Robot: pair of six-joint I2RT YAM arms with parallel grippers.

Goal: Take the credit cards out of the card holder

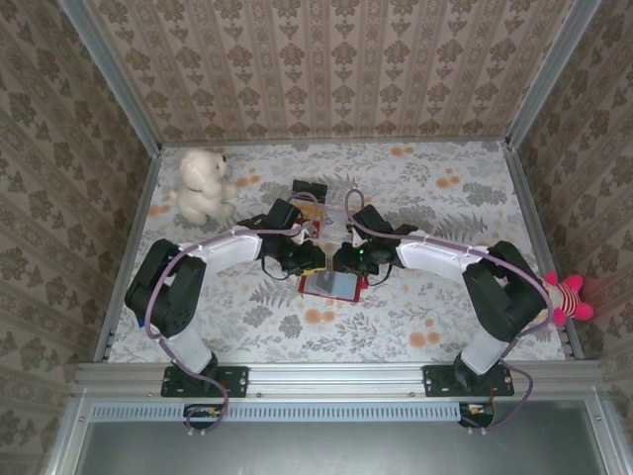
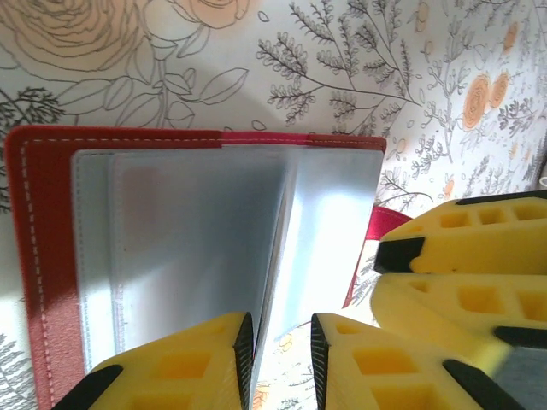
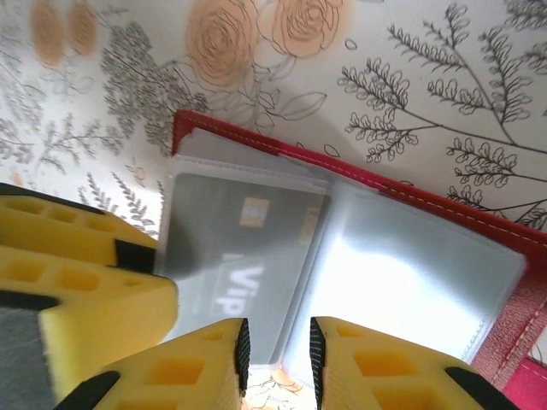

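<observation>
The red card holder [image 1: 331, 288] lies open on the flowered table between both arms. Its clear sleeves [image 2: 197, 239] fan out over the red cover [image 2: 43, 256]. My left gripper [image 2: 282, 329] is open a little, and one sleeve's edge runs through the gap against the left pad. A dark grey credit card [image 3: 248, 248] printed "Vip" sits inside a sleeve of the card holder [image 3: 256, 141]. My right gripper [image 3: 278, 333] is open a little, and that sleeve's lower edge lies in the gap. The two grippers nearly touch: right fingers [image 2: 461, 256], left fingers [image 3: 77, 273].
A white teddy bear [image 1: 203, 185] sits at the back left. A black block [image 1: 309, 188] lies behind the grippers. A pink striped toy [image 1: 569, 297] rests by the right rail. Patterned walls and metal rails bound the table.
</observation>
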